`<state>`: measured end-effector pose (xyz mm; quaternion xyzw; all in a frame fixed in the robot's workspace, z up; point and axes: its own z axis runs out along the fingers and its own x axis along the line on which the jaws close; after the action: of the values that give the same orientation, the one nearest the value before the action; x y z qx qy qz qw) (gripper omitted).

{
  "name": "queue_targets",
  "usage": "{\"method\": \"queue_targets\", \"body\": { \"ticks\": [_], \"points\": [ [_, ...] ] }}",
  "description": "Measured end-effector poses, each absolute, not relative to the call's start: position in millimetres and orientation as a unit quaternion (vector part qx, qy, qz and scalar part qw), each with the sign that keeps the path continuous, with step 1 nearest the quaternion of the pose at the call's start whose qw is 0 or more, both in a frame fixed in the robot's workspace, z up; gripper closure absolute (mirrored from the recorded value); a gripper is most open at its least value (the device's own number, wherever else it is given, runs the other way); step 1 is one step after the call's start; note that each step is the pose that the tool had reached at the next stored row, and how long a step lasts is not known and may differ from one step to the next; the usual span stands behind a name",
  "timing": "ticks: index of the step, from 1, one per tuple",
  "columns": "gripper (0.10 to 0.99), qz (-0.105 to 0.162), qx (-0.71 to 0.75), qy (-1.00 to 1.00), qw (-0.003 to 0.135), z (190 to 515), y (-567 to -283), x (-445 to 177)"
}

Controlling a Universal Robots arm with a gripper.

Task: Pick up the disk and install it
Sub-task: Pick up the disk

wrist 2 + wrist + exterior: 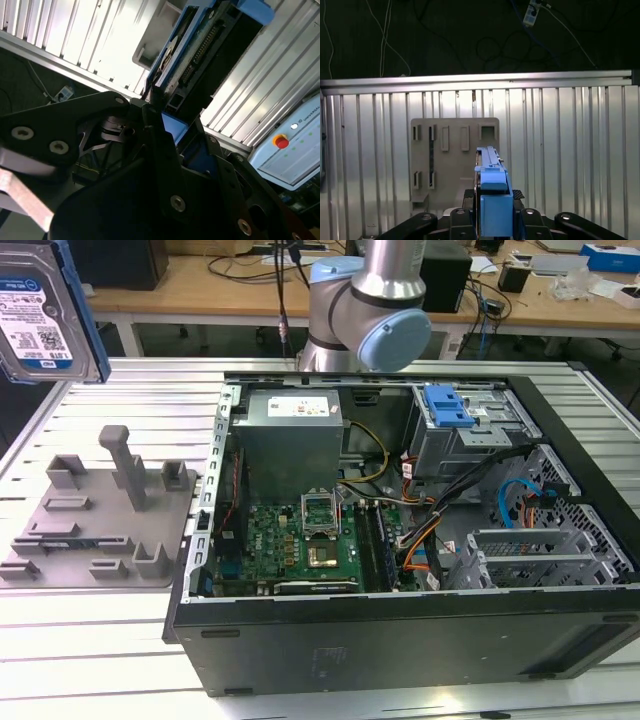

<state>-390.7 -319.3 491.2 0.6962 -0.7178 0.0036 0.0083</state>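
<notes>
Holding disk (45, 310), ten o'clock of case (380, 640): gripper (493, 205) pinches its blue-framed edges; we judge it dense, rigid, shock-sensitive.

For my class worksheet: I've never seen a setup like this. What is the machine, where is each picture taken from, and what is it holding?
The machine is a single robot arm at a slatted metal table. The exterior view comes from a camera off the arm. Both wrist views come from cameras riding on the arm. On the table sit an open computer case and a grey holder. The gripper is shut on the disk, a silver drive in a blue carrier, held in the air off the table.
</notes>
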Motion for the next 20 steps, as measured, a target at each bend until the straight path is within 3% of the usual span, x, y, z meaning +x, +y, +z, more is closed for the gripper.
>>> {"method": "queue_targets", "body": {
  "ticks": [20],
  "points": [
    [0.718, -0.002, 0.696, -0.718, 0.021, 491, -349, -318]
  ]
}}
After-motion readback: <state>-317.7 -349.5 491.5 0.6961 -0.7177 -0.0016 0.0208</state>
